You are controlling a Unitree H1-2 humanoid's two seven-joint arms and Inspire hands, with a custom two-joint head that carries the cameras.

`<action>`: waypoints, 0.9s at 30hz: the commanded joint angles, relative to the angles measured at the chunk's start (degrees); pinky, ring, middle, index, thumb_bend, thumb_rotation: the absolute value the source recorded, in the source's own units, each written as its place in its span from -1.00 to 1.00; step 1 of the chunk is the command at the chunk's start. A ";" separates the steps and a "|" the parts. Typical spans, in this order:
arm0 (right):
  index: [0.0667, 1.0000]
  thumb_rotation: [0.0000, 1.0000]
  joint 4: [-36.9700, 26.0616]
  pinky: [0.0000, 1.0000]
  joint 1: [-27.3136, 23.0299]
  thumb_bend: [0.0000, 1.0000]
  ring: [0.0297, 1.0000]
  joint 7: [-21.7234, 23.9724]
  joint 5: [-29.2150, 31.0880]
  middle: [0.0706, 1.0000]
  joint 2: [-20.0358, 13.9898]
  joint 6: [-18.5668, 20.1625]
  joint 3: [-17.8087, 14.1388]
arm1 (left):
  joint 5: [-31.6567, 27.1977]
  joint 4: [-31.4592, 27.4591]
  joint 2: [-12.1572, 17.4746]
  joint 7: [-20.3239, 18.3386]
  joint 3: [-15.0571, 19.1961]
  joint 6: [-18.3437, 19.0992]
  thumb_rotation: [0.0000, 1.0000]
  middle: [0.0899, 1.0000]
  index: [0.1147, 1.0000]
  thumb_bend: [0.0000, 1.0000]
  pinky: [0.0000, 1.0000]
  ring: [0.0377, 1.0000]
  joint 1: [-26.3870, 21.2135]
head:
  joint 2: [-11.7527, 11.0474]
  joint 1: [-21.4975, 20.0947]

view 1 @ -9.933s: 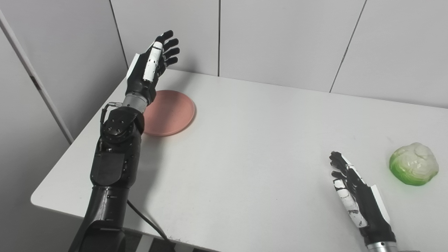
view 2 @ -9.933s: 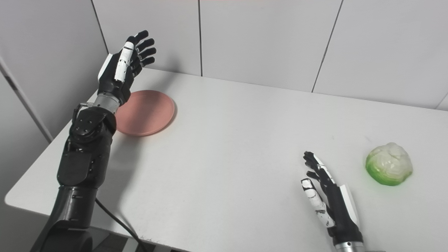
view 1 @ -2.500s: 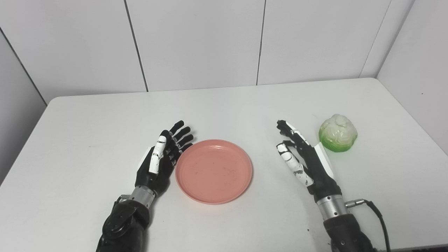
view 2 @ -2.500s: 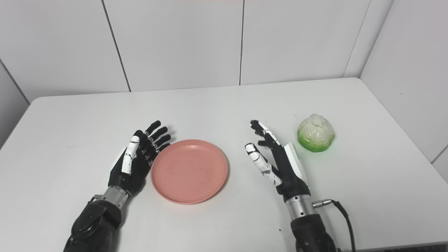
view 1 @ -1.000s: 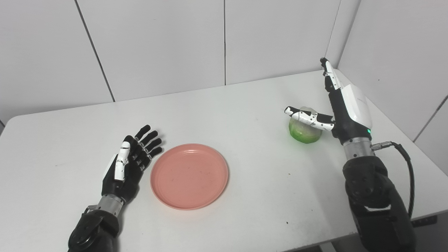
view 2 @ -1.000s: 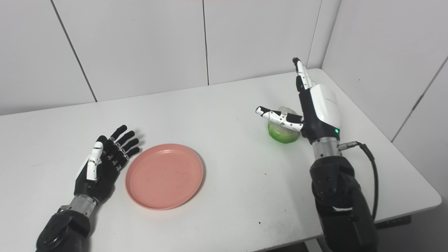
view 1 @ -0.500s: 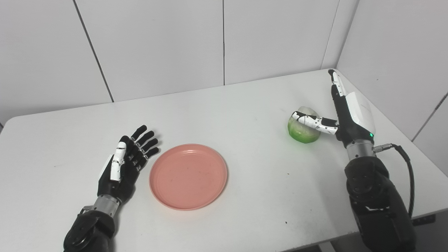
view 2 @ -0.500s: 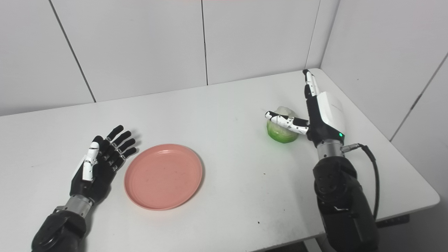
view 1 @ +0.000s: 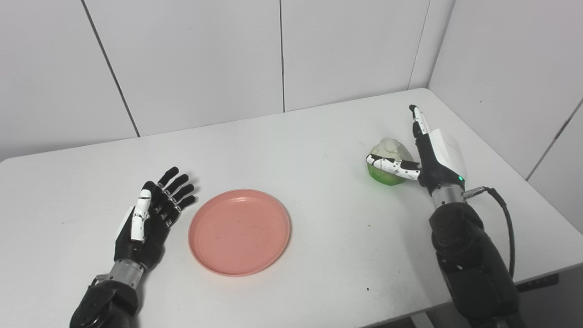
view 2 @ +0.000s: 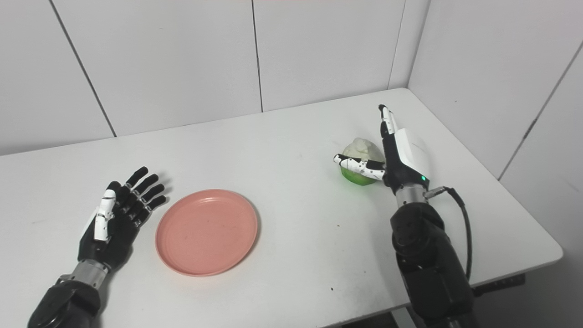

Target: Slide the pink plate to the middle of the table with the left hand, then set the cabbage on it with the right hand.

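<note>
- Your right hand (view 1: 426,155) brackets the cabbage (view 1: 386,157), fingers spread, not yet gripping; close firmly around it.
- Left of the cabbage, the pink plate (view 1: 239,232) waits beside your open left hand (view 1: 150,218).

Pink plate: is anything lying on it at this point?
Nothing lies on the pink plate; its whole face shows bare. The cabbage sits on the table to its right, with the right hand around it. The left hand rests open beside the plate.

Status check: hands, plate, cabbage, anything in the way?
Left hand open beside pink plate. Right hand open against cabbage, no grasp yet. Table between cabbage and plate unobstructed.
</note>
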 commanded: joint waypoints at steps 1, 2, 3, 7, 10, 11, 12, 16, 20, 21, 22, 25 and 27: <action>1.00 0.11 0.11 0.55 -2.70 1.00 0.82 -2.05 0.39 0.95 -0.52 -0.77 0.04 | 0.35 2.53 0.91 0.49 0.01 2.99 1.00 0.74 0.70 -0.04 0.69 0.71 3.16 | 0.08 -0.05; 1.00 0.09 0.35 0.57 -2.85 1.00 0.83 -2.17 0.54 0.96 -0.44 -0.64 0.11 | 0.34 2.43 0.91 0.56 0.04 3.17 1.00 0.74 0.70 -0.04 0.69 0.71 3.17 | 0.08 -0.05; 1.00 0.09 0.48 0.57 -2.99 1.00 0.83 -2.21 0.62 0.96 -0.35 -0.37 0.17 | 0.28 2.38 0.90 0.67 0.12 3.38 1.00 0.74 0.69 -0.04 0.69 0.71 3.16 | 0.13 -0.10; 1.00 0.09 1.64 0.60 -3.57 1.00 0.85 -2.54 0.78 0.98 -0.16 0.22 0.34 | 0.19 2.01 1.06 0.69 0.31 3.89 1.00 0.73 0.69 -0.05 0.68 0.70 3.26 | 0.41 -0.41; 1.00 0.07 2.60 0.60 -4.02 1.00 0.85 -3.06 0.98 0.98 -0.04 0.07 0.35 | 0.09 1.75 1.15 0.71 0.47 4.25 1.00 0.72 0.68 -0.04 0.68 0.70 3.33 | 0.63 -0.59; 1.00 0.06 3.03 0.60 -4.17 1.00 0.85 -3.23 1.05 0.98 -0.09 -0.09 0.36 | 0.07 1.71 1.19 0.72 0.47 4.26 1.00 0.72 0.68 -0.04 0.68 0.70 3.35 | 0.63 -0.59; 1.00 0.06 3.48 0.60 -4.31 1.00 0.85 -3.43 1.16 0.98 -0.14 -0.36 0.37 | 0.02 1.66 1.25 0.73 0.44 4.25 1.00 0.72 0.68 -0.04 0.67 0.70 3.38 | 0.73 -0.65; 1.00 0.07 4.92 0.55 -4.90 1.00 0.82 -4.49 0.65 0.96 -0.51 -0.46 0.83 | -0.04 1.38 1.38 0.76 0.31 4.43 1.00 0.72 0.67 -0.04 0.67 0.70 3.49 | 0.84 -0.69; 1.00 0.12 6.32 0.54 -5.31 1.00 0.82 -5.24 -0.01 0.95 -1.16 -0.11 1.42 | -0.10 1.01 1.47 0.80 0.27 4.76 1.00 0.72 0.67 -0.04 0.68 0.70 3.61 | 1.11 -0.78; 1.00 0.13 6.28 0.54 -5.33 1.00 0.82 -5.21 -0.05 0.95 -1.20 0.23 1.44 | -0.14 0.90 1.49 0.76 0.27 4.78 1.00 0.72 0.67 -0.04 0.68 0.70 3.65 | 1.20 -0.84; 1.00 0.12 6.12 0.52 -5.32 1.00 0.81 -5.02 0.08 0.96 -1.23 0.61 1.39 | -0.18 0.88 1.50 0.74 0.29 4.78 1.00 0.72 0.68 -0.04 0.68 0.70 3.67 | 1.20 -0.84; 1.00 0.10 6.06 0.49 -5.31 1.00 0.81 -4.67 0.28 0.97 -1.45 1.44 1.24 | -0.28 0.96 1.58 0.59 0.31 4.68 1.00 0.72 0.68 -0.03 0.69 0.71 3.70 | 1.31 -0.93; 1.00 0.09 6.29 0.50 -5.32 1.00 0.82 -4.74 0.44 0.97 -1.66 1.53 1.24 | -0.18 1.10 1.63 0.54 0.25 4.49 1.00 0.73 0.68 -0.02 0.69 0.71 3.68 | 1.31 -0.93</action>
